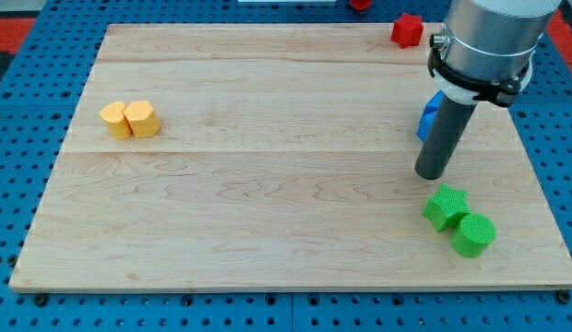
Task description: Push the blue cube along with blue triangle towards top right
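The single camera view looks down at a slant on a pale wooden board (268, 184) lying on a blue perforated table (18, 120).

At the right of the frame the arm's grey cylindrical housing (494, 37) comes down from the upper right corner and ends in a straight dark rod. My tip (432, 175) rests on the board right of centre, just below and slightly left of the blue blocks. The arm carries no pincer, so there is nothing released or clenched to report.

The blue plastic blocks (430, 116) sit just behind the rod, at the right of the frame, mostly hidden by it; only 1 blue mass shows, and I cannot tell cube from triangle.

Below my tip, near the lower right, a green star-shaped block (446, 206) touches a green cylinder (473, 234) to its lower right.

A red block (407, 30) sits at the board's top edge, upper right; its shape is unclear.

At the left of the frame, 2 yellow-orange blocks (130, 120) stand side by side, touching.
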### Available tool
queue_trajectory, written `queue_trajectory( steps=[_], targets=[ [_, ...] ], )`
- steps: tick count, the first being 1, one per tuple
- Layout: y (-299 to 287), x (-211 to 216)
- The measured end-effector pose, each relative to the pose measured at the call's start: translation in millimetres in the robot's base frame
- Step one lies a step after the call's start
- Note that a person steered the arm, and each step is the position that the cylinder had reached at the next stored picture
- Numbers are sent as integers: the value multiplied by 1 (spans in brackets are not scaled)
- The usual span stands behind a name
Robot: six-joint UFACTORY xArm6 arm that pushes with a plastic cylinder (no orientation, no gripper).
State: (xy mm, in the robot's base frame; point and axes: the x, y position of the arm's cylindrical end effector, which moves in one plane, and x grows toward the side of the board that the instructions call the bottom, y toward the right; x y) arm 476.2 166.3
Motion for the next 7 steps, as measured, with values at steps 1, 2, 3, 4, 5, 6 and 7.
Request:
queue_trajectory(
  steps=[1, 2, 3, 4, 5, 6, 7],
  targets=[
    [-7, -15],
    [-7, -18],
    [-12, 2],
    [-14, 7],
    [-14, 7],
    [10, -17],
    [36, -53]
  ],
)
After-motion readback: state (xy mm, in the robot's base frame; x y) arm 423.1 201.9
